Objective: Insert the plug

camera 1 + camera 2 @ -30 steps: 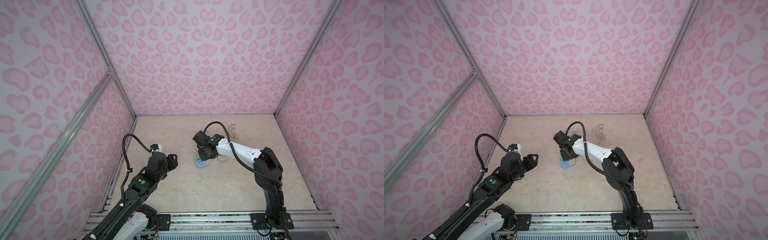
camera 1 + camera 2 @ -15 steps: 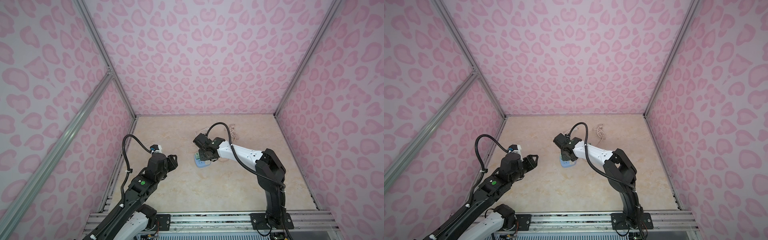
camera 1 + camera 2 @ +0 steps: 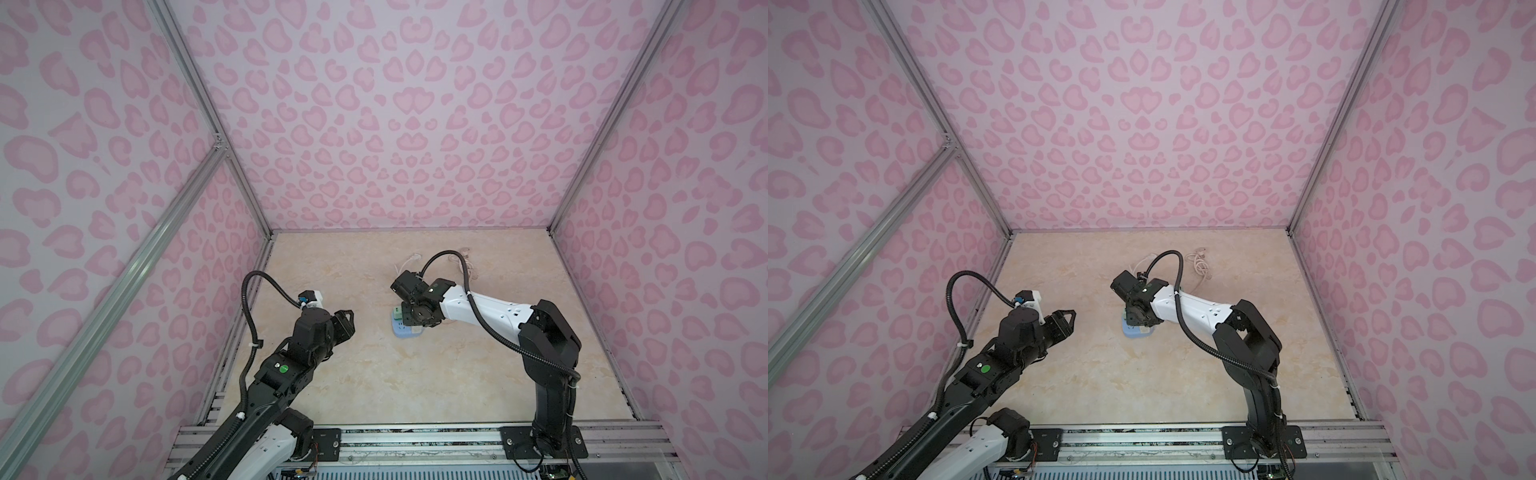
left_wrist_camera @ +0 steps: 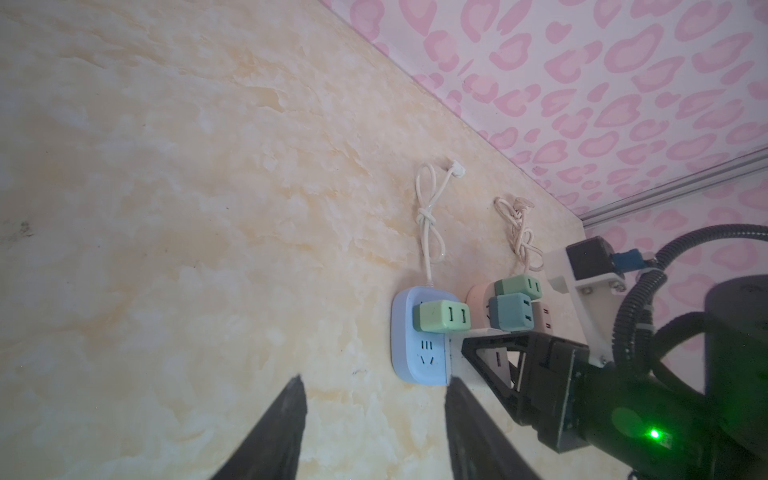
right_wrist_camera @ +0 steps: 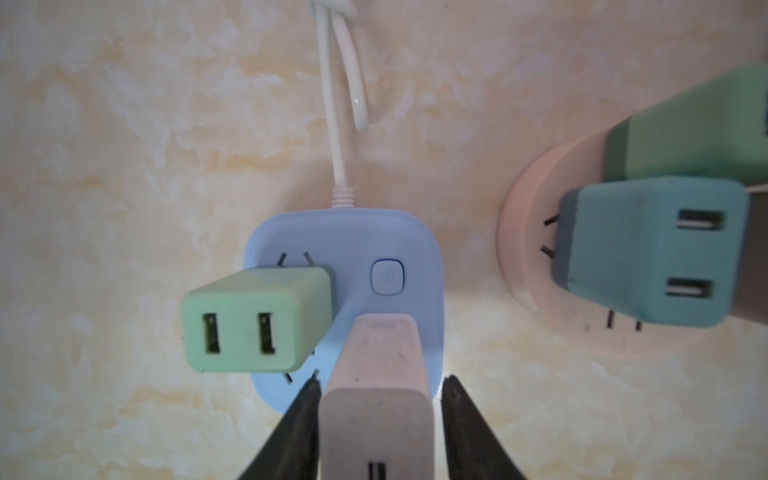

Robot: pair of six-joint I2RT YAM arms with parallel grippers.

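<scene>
A pale pink plug stands upright on the blue power strip, beside the strip's power button. A light green plug is seated in the strip next to it. My right gripper straddles the pink plug from above with its jaws open: one finger lies against the plug, the other stands off with a gap. Both top views show this gripper over the strip at mid-floor. My left gripper hovers open and empty to the left, apart from the strip.
A round pink power strip lies close beside the blue one, carrying a teal plug and a darker green plug. Knotted white cords trail toward the back wall. Pink patterned walls enclose the floor on three sides.
My right gripper's jaws have parted around the pink plug, which stays standing on the blue strip. The right wrist shifted slightly right and toward the front. The left arm has not moved.
</scene>
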